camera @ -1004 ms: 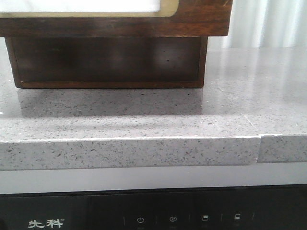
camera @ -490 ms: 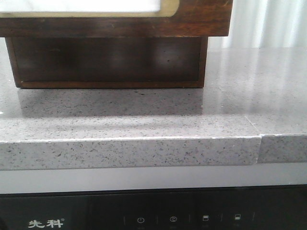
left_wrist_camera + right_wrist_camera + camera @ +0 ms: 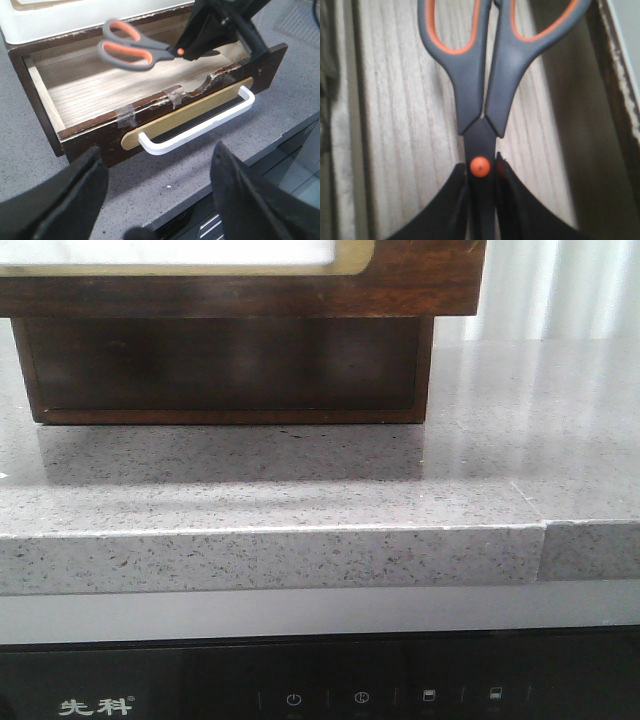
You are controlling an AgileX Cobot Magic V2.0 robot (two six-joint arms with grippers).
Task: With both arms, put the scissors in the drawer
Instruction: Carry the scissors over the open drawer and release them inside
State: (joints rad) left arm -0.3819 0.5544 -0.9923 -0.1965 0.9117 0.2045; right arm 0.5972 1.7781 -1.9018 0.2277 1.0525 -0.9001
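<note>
The scissors point(image 3: 145, 50), grey with orange-lined loops, hang level over the open drawer point(image 3: 200, 107), above its pale wooden floor. My right gripper point(image 3: 192, 50) is shut on their blades at the orange pivot. The right wrist view shows the scissors point(image 3: 470, 90) handles-away in that gripper point(image 3: 481, 172), with the drawer floor below. My left gripper point(image 3: 157, 150) is open and empty, over the counter just in front of the drawer's white handle point(image 3: 200, 130). In the front view only the drawer's dark front with its white panel point(image 3: 420, 280) shows; no gripper is in that view.
The drawer's front top edge is chipped and taped point(image 3: 175, 95). The white-topped cabinet point(image 3: 75, 20) stands behind the drawer. The grey speckled counter point(image 3: 300, 490) ends in a front edge with a seam at the right point(image 3: 541, 540). A black appliance panel point(image 3: 300, 690) lies below.
</note>
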